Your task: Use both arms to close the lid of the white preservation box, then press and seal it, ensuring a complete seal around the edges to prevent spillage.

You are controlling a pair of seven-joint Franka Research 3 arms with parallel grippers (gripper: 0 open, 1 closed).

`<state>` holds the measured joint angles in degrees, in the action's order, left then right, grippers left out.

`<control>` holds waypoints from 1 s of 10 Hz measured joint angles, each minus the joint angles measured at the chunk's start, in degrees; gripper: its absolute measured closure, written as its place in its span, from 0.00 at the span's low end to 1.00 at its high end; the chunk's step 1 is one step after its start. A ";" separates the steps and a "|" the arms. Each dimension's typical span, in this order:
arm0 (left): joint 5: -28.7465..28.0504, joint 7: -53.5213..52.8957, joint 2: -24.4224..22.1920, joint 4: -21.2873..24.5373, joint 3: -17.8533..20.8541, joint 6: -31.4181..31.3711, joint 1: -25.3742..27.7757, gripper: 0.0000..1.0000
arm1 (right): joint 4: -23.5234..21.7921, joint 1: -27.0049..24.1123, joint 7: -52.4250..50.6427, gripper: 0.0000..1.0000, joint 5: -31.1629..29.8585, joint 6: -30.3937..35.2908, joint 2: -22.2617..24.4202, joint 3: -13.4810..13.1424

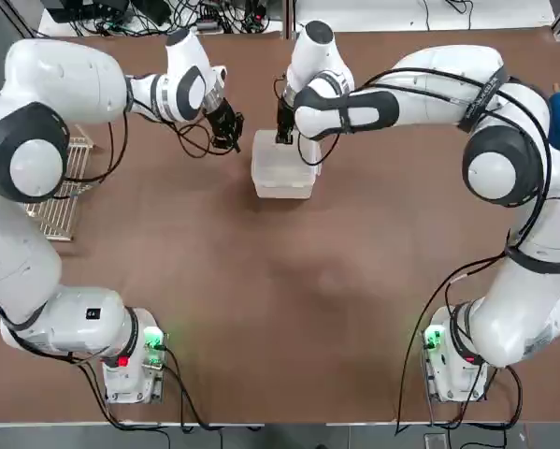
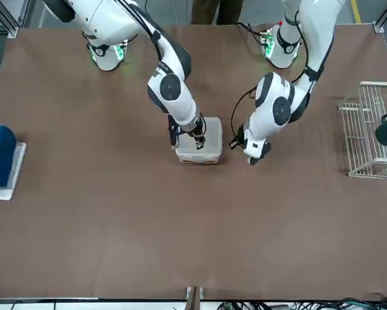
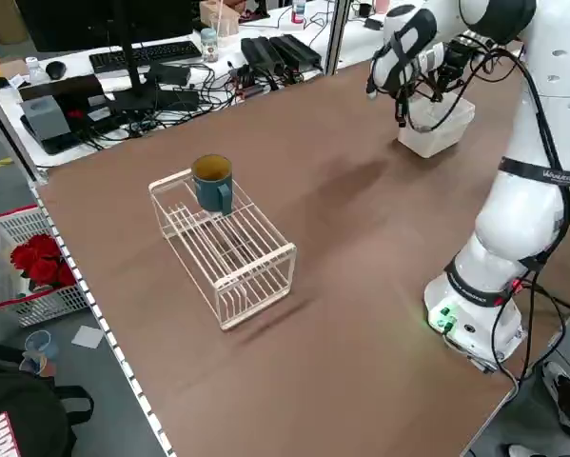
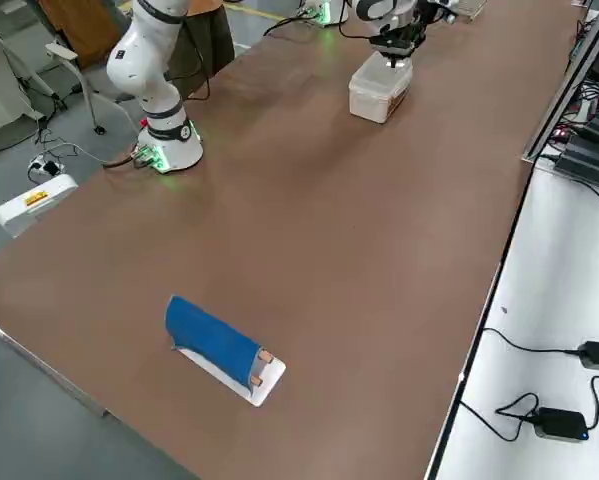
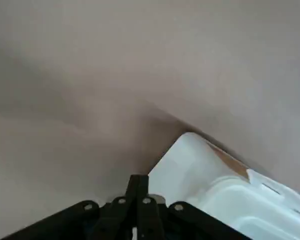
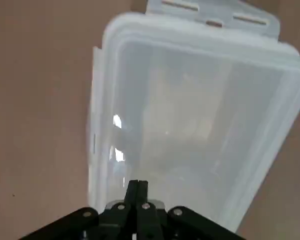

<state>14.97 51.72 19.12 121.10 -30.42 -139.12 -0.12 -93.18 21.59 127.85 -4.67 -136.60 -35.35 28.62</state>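
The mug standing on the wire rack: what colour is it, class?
The mug is dark teal blue; the left side view shows it best, on the wire rack.

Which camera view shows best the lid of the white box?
The right wrist view: the lid fills it, lying flat on the box, with the shut right gripper at one edge. Top, front and side views show it small and partly covered; the left wrist shows a corner.

Box [image 1: 281, 173]: translucent white plastic, smooth, with a lid [image 6: 200, 135] of the same milky plastic showing faint glints. Arms [image 1: 55, 98]: glossy white shells, dark matt joints, black cables. Tabletop [image 1: 289, 318]: matt brown, even; rack [image 3: 229, 252]: thin cream-coated wire.
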 joint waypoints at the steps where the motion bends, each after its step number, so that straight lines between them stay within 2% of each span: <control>1: -0.03 2.04 -1.43 -0.60 -0.11 0.77 0.55 0.99 | 0.39 -0.53 -0.54 0.99 -0.08 2.29 0.76 0.00; 4: -1.00 12.50 -5.31 -3.05 -1.10 2.82 -1.40 0.99 | 0.80 -2.64 -4.22 0.99 -0.08 9.32 4.58 0.00; 6: -3.18 19.20 -5.15 -5.49 -1.23 2.98 -5.41 0.99 | 0.42 -6.37 -10.20 0.99 0.09 14.53 6.12 -0.03; 8: -6.52 25.33 -2.42 -9.19 -1.25 2.98 -9.26 0.99 | -0.62 -12.36 -21.25 0.99 3.81 18.90 7.51 -0.06; 10: -13.01 32.78 3.18 -14.47 -1.21 2.98 -13.09 0.99 | -3.33 -15.98 -30.47 0.99 9.52 20.71 10.04 -0.86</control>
<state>1.96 84.50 22.29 106.64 -31.63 -136.14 -13.22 -96.51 5.61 97.37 4.86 -115.90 -25.31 27.76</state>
